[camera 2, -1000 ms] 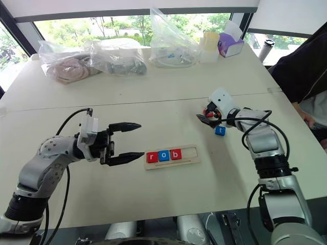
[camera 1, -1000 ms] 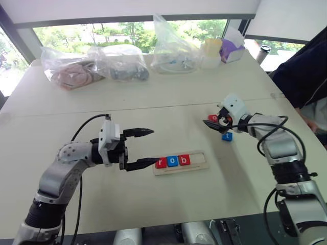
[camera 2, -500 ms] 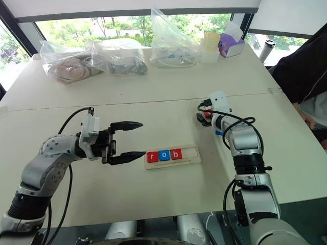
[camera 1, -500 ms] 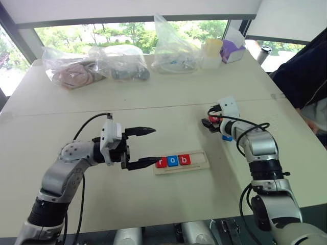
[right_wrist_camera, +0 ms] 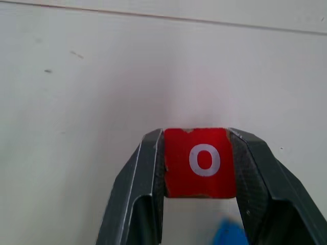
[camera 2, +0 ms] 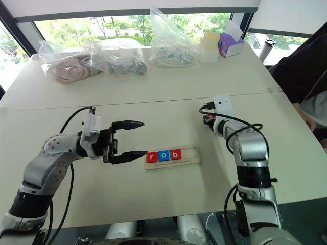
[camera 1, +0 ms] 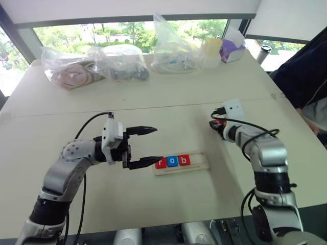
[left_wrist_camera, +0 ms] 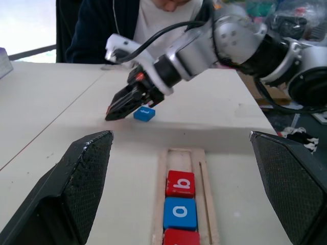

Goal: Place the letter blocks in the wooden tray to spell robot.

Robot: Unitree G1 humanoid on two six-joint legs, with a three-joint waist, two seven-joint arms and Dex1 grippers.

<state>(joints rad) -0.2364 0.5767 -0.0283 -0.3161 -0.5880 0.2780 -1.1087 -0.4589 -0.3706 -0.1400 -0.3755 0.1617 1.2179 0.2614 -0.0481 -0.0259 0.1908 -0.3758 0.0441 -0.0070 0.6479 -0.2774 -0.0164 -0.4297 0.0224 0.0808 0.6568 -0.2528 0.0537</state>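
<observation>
The wooden tray [camera 1: 200,160] lies at the table's middle front. It holds a red r [camera 1: 161,163], a blue o [camera 1: 172,161] and a red b [camera 1: 184,160], with its right part bare. My left gripper [camera 1: 155,145] hangs open just left of the tray, pointing at it. To the right and behind the tray, my right gripper [camera 1: 214,124] is shut on a red o block [right_wrist_camera: 199,162], held a little above the table. A blue block [left_wrist_camera: 144,113] lies on the table just beside that gripper.
Several clear plastic bags [camera 1: 121,62] line the table's far edge, with a pale cup [camera 1: 212,48] and a purple box [camera 1: 232,48] at the far right. A person in a dark sleeve [camera 1: 301,71] sits at the right side.
My right gripper has closed on the red o block, rolled its wrist and drawn back a little with it. The left arm has stayed still.
</observation>
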